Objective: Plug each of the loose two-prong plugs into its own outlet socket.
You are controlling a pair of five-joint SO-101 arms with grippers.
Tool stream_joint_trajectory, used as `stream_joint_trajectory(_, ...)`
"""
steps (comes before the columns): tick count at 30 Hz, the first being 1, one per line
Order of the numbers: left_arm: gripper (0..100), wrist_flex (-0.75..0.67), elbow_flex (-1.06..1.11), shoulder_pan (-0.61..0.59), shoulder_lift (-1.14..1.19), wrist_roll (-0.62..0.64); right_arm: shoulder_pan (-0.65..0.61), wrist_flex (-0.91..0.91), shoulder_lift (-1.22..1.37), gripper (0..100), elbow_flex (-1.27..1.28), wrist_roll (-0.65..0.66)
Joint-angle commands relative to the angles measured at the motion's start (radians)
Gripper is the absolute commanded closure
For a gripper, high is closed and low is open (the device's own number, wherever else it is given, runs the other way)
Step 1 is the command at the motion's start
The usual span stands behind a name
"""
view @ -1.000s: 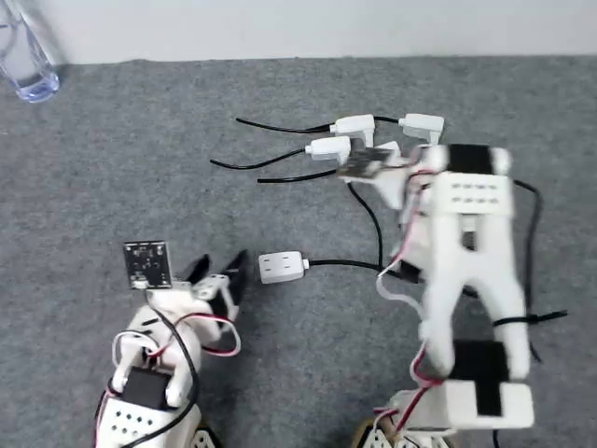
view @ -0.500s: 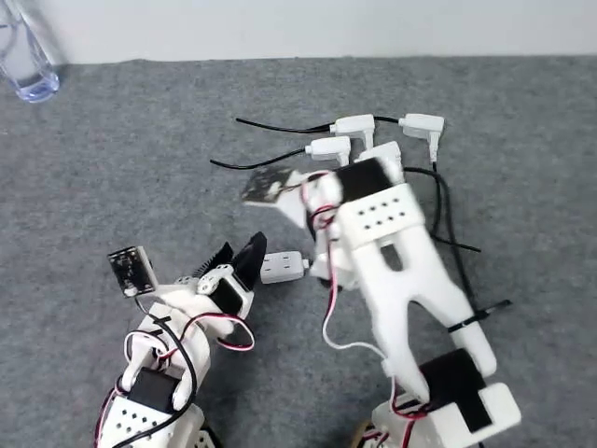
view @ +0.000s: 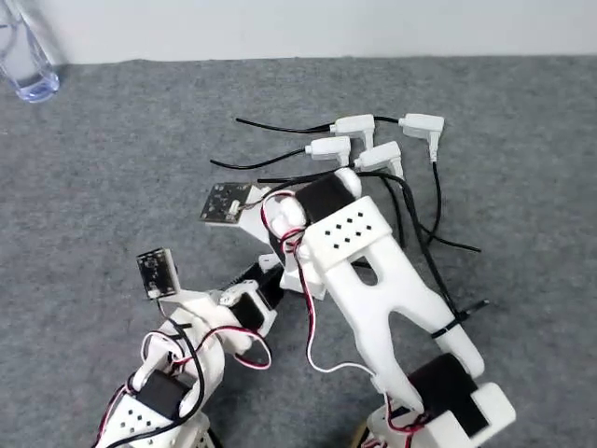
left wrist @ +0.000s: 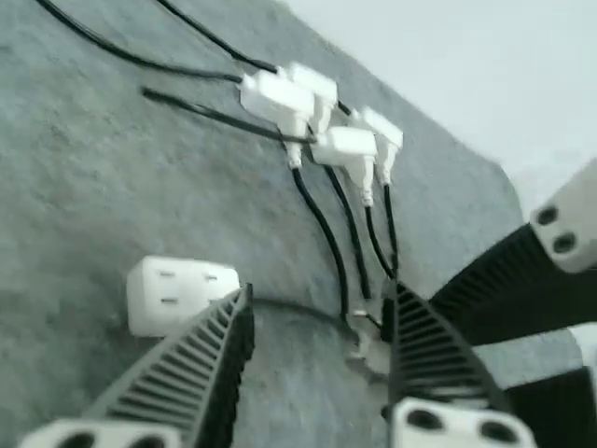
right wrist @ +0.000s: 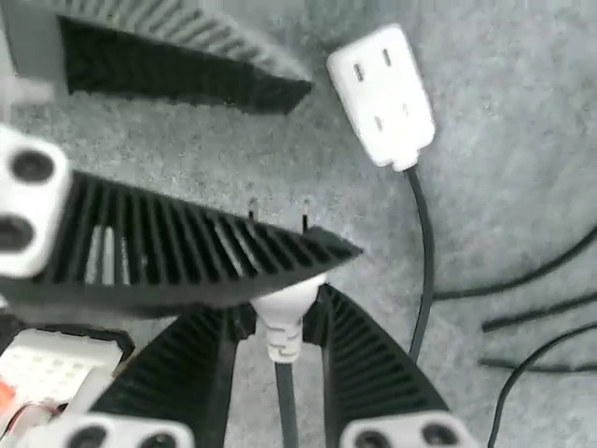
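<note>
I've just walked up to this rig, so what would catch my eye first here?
The right gripper has its fingers shut on a two-prong plug, close to the white outlet socket. The left gripper stands open right beside that socket, and four more plugs lie clustered with their black cords at the grey table's far side.

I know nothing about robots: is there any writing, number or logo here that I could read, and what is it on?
No text can be read anywhere.
Small dark circuit board on one arm and its twin on the other: tiny markings, too small to read.
White outlet socket block: only slots, no print.
White two-prong plug in the right gripper: no print visible.
</note>
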Motion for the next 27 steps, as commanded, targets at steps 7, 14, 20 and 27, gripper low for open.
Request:
stream_joint_trajectory(7, 68, 0.011, -0.004, 0.037, -0.003, 0.003, -0.016, 0.056, -0.042, 98.9, -0.153, -0.008)
stream_joint_trajectory(14, 68, 0.011, -0.004, 0.037, -0.003, 0.003, -0.016, 0.099, -0.044, 98.9, -0.187, -0.009)
stream_joint_trajectory(20, 68, 0.035, -0.005, 0.012, -0.003, 0.002, 0.071, 0.079, -0.031, 98.9, -0.12, -0.002)
stream_joint_trajectory(27, 68, 0.077, -0.015, -0.322, -0.005, -0.115, 0.12, -0.024, -0.044, 98.9, 0.044, -0.008)
